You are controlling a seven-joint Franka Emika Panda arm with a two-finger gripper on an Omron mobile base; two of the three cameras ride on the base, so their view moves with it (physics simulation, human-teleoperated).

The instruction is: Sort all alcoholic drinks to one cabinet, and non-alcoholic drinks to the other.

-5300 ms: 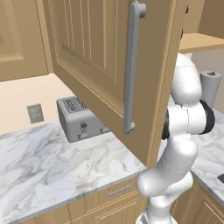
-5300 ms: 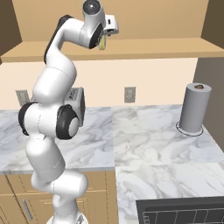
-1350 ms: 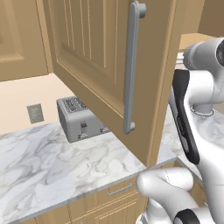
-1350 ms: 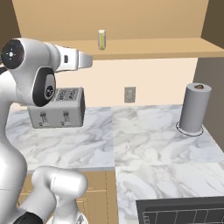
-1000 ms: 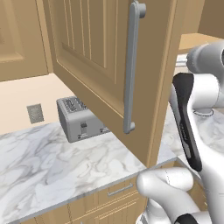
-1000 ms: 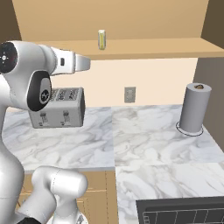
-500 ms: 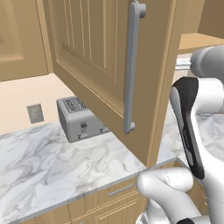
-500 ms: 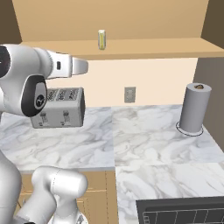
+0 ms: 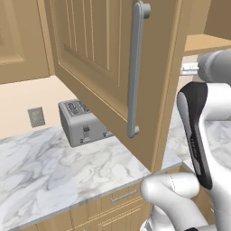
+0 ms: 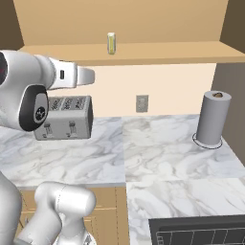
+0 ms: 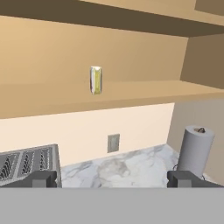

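The pincer (image 11: pixel 112 178) stands wide apart and empty, below the open cabinet (image 10: pixel 143 51); a small pale carton (image 10: pixel 111 43) stands upright on the cabinet's tan shelf; a toaster (image 10: pixel 64 117) and a paper-towel roll (image 10: pixel 212 118) rest on the marble surface (image 10: pixel 158 153).

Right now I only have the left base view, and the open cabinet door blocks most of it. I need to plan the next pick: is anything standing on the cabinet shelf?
Observer: Yes. One small pale drink container stands upright on the shelf.
Operator: Is the hand holding anything?
Observer: No. In the hand view its fingertips stand wide apart with nothing between them, clear of the container.
Operator: Anything on the counter further right?
Observer: A grey paper towel roll stands upright on the marble counter, close to the right wall.
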